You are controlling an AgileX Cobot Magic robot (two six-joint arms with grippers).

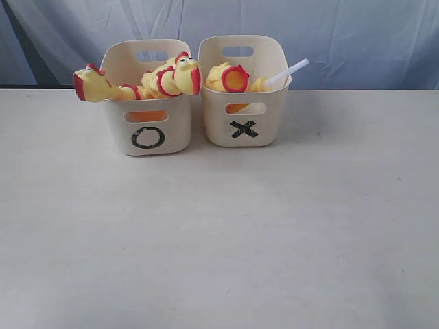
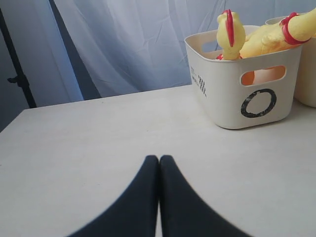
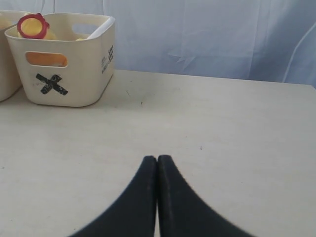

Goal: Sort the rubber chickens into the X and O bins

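Note:
Two cream bins stand side by side at the back of the table. The O bin (image 1: 147,130) (image 2: 224,94) holds two yellow rubber chickens: one (image 1: 96,86) hangs its head over the left rim, the other (image 1: 175,77) (image 2: 269,38) rests on the right rim. The X bin (image 1: 264,127) (image 3: 89,64) holds more rubber chickens (image 1: 233,78) (image 3: 32,26), and a white tube (image 1: 288,73) sticks out over the rim. My left gripper (image 2: 159,159) is shut and empty over bare table, well short of the O bin. My right gripper (image 3: 157,159) is shut and empty too, away from the X bin. Neither gripper shows in the exterior view.
A pale blue cloth backdrop (image 1: 343,34) hangs behind the table. A dark stand (image 2: 17,74) rises past the table's far edge in the left wrist view. Bare tabletop (image 1: 219,240) stretches in front of the bins.

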